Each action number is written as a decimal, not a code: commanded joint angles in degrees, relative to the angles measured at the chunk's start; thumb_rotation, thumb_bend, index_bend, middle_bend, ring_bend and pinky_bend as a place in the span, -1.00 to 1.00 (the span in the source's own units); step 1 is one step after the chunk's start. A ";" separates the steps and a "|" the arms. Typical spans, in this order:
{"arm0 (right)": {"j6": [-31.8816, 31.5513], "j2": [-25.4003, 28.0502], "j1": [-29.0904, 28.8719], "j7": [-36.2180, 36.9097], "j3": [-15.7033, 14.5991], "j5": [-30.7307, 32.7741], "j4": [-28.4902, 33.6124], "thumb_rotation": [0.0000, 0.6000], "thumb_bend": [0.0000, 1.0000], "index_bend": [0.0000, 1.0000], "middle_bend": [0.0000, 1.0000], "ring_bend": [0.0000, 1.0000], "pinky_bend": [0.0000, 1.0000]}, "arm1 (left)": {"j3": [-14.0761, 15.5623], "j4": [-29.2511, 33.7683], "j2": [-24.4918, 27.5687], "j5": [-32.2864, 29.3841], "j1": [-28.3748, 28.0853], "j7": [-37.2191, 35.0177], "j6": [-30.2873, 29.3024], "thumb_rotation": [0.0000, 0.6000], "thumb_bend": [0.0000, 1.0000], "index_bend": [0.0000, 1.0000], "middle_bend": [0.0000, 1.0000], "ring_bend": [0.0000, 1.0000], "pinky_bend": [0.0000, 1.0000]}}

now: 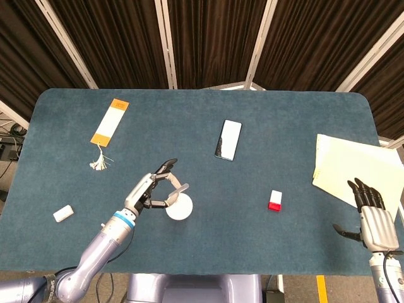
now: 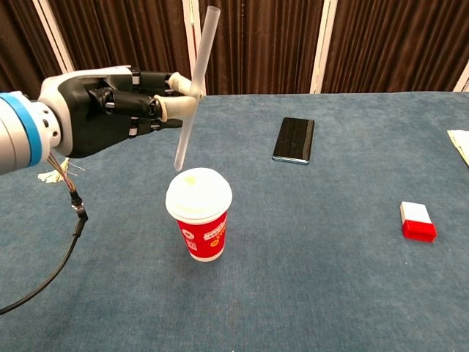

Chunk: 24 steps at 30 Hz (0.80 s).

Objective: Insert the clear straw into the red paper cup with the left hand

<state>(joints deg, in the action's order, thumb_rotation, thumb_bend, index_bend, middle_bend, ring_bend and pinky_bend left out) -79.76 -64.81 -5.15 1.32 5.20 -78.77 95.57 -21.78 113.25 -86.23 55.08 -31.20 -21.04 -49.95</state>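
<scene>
A red paper cup (image 2: 202,235) with a white lid (image 1: 179,207) stands near the table's front middle. My left hand (image 2: 110,110) (image 1: 149,189) pinches the clear straw (image 2: 193,90) (image 1: 179,188) between thumb and fingertips. The straw stands nearly upright, tilted a little, its lower end just above the lid's left back part and not touching it. My right hand (image 1: 371,218) rests far to the right near the front edge, fingers spread and holding nothing.
A black phone (image 1: 228,139) (image 2: 294,139) lies beyond the cup. A red and white block (image 1: 274,200) (image 2: 418,222) sits to the right. An orange tag with a tassel (image 1: 108,127), a small white block (image 1: 62,214) and cream paper (image 1: 353,167) lie further out.
</scene>
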 commanded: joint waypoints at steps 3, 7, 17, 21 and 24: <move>-0.04 -0.02 0.00 -0.01 -0.01 -0.07 -0.06 1.00 -0.72 -0.98 -1.00 -1.00 -1.00 | 0.68 -1.12 -0.70 0.39 -0.59 -0.88 0.36 1.00 -0.09 0.09 -1.00 -1.00 -1.00; 0.01 -0.01 -0.01 0.02 -0.04 -0.10 -0.07 1.00 -0.72 -0.98 -1.00 -1.00 -1.00 | 0.90 -1.46 -1.04 0.82 -0.88 -1.50 0.22 1.00 -0.09 0.09 -1.00 -1.00 -1.00; 0.02 -0.01 0.00 0.03 -0.05 -0.10 -0.02 1.00 -0.72 -0.98 -1.00 -1.00 -1.00 | 1.65 -1.66 -1.29 1.78 -1.28 -2.58 -0.02 1.00 -0.09 0.09 -1.00 -1.00 -1.00; 0.02 0.00 0.01 -0.03 -0.04 -0.03 0.00 1.00 -0.72 -0.98 -1.00 -1.00 -1.00 | 1.86 -2.14 -1.51 1.68 -1.64 -2.67 -0.04 1.00 -0.09 0.09 -1.00 -1.00 -1.00; 0.02 -0.02 0.02 -0.02 -0.05 -0.03 -0.01 1.00 -0.72 -0.98 -1.00 -1.00 -1.00 | 1.90 -2.52 -1.63 1.72 -1.85 -2.83 -0.21 1.00 -0.09 0.09 -1.00 -1.00 -1.00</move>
<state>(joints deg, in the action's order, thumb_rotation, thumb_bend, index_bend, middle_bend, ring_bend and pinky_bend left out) -79.73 -64.82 -5.14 1.29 5.15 -78.80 95.56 -19.88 110.76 -87.83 56.79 -33.02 -23.85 -50.13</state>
